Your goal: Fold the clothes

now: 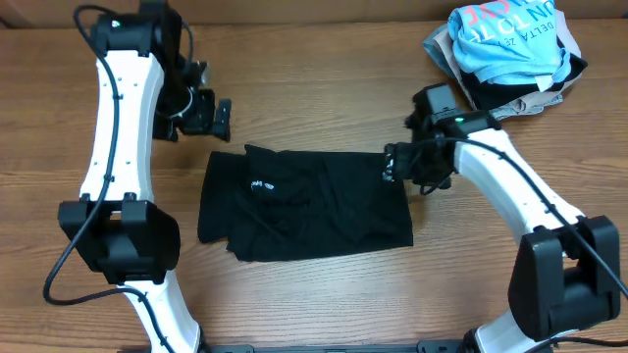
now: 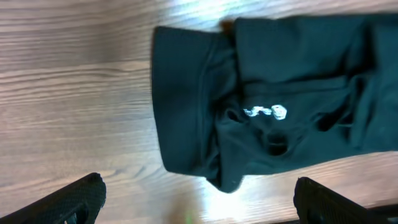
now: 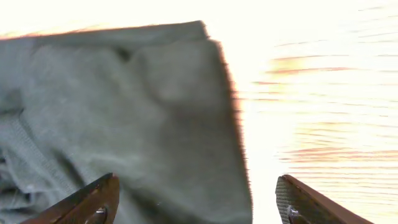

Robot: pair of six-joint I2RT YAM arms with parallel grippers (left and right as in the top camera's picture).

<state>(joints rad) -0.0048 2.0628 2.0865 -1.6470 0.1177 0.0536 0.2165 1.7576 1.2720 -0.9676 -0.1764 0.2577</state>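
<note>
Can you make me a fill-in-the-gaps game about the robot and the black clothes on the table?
The garment lying on the table is ___ in colour. Its small logo is ___. The light blue T-shirt lies nearer the robot's ___ arm. The left gripper holds nothing, and its jaws stand ___.
Missing words: black; white; right; open.
</note>
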